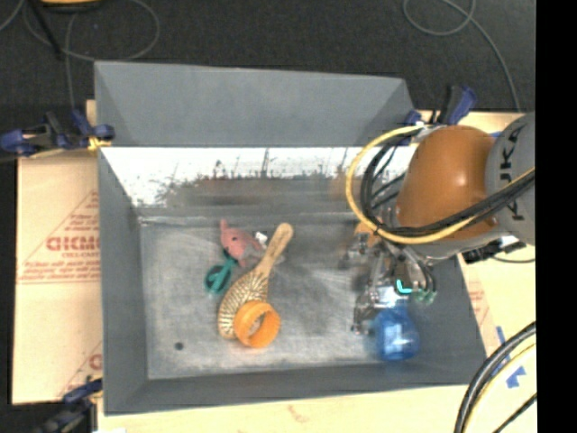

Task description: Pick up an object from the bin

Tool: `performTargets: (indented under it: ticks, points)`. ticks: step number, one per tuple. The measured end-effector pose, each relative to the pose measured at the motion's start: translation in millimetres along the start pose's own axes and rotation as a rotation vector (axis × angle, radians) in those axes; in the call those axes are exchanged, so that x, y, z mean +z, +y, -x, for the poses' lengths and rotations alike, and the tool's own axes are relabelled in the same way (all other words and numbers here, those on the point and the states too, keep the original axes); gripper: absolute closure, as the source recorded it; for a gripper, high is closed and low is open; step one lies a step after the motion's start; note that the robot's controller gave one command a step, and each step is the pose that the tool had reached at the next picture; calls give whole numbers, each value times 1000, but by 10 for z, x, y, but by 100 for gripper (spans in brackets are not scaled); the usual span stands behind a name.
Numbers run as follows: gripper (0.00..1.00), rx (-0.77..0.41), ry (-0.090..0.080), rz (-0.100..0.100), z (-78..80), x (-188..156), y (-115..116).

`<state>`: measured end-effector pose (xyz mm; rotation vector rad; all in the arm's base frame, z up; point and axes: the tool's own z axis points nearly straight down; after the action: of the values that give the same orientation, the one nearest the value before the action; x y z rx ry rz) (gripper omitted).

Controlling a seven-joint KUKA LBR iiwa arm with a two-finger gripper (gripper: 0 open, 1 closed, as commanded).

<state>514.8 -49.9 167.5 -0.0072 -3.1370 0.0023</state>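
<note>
A blue, rounded, see-through plastic object (395,337) lies on the bin floor toward 4 o'clock, close to the foot of the right wall and near the front wall. The end effector (370,311) is right at its 11 o'clock, its lower end just beside the object's upper left edge; whether the two touch cannot be told, nor whether the end effector is open or closed. Above it, at 1 o'clock, sit the arm's rounded orange cover (446,188) and loops of black and yellow cables (364,192), which hang over the bin's right side.

Well apart from the blue object, toward 9 o'clock, a small group lies left of the floor's centre. A wooden hairbrush (255,280) lies tilted, handle toward 1 o'clock. An orange ring (258,325) touches its bristle head at 6 o'clock. A teal piece (219,278) lies just beside the brush at 9 o'clock, and a pink piece (236,240) lies at 11 o'clock. The grey bin (122,269) has sloping walls.
</note>
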Motion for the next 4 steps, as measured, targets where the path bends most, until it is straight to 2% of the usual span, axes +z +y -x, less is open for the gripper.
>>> performTargets:
  ticks: [1,2,3,4]
  points:
    - [0,-1,-6,-1,11,-36,0]
    - [0,-71,-8,-1,531,-35,3]
    - [0,-157,-10,-2,403,145,493]
    - [0,-167,-12,3,869,468,681]
